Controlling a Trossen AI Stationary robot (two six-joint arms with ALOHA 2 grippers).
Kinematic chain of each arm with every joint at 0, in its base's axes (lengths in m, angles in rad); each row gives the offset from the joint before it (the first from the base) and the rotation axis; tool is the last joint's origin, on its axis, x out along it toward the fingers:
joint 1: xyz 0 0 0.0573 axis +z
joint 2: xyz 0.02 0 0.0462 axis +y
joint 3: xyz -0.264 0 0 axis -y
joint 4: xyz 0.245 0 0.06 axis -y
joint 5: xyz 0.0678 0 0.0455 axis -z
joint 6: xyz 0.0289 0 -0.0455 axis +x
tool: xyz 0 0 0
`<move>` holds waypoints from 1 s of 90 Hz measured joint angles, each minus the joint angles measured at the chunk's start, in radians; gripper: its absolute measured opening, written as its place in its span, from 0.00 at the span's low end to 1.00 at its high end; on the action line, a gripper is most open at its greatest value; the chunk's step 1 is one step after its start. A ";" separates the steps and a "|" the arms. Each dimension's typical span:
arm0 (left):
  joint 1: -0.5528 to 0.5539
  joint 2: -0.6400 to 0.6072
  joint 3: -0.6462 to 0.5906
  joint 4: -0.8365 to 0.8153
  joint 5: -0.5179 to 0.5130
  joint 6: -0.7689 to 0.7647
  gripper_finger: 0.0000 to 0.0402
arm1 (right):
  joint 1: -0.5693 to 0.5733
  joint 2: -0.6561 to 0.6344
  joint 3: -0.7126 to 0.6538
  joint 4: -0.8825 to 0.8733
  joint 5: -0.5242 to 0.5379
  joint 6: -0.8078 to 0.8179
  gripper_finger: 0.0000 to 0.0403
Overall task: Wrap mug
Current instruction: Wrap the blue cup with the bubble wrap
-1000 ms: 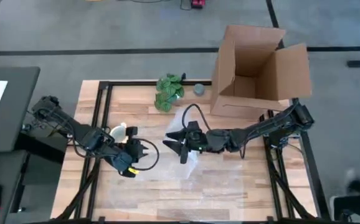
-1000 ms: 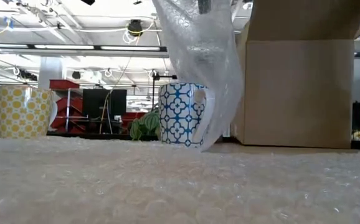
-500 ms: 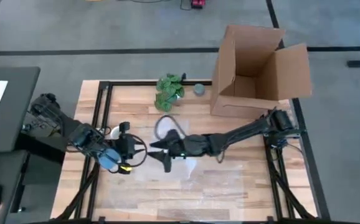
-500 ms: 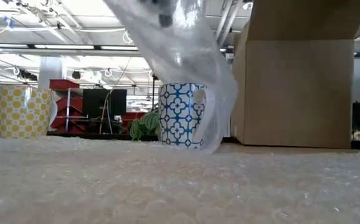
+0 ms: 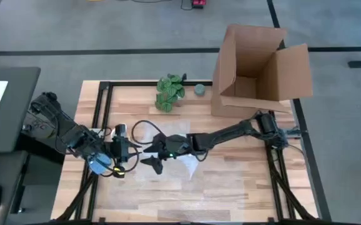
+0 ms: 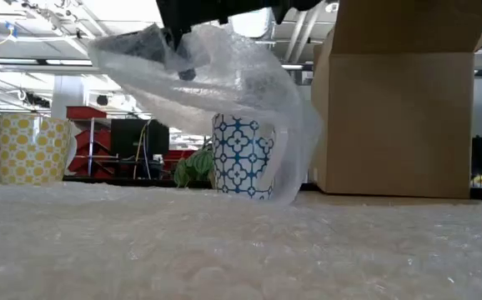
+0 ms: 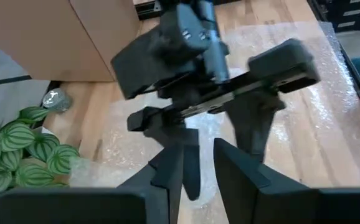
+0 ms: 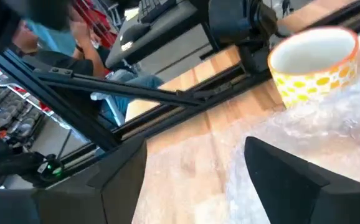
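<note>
On a wooden table in a strip-lit workshop, draping a sheet of bubble wrap up and over the mug, standing upright mid-table, left of the cardboard box and right of a yellow mug. Reaching leftward across the table with the right gripper, bearing the raised edge of the sheet; impossible to tell whether clamped or merely hooked. Waiting just left of it with the left gripper, narrowly parted and holding nothing. Judging the covering step as under way, far from finished. Next, likely needing the flap lowered on the mug's left side and tucked under, without tipping it.
</note>
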 joint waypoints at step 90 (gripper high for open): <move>-0.020 0.039 0.000 -0.015 -0.008 -0.048 0.18 | -0.007 -0.082 0.304 -0.749 -0.115 -0.261 0.65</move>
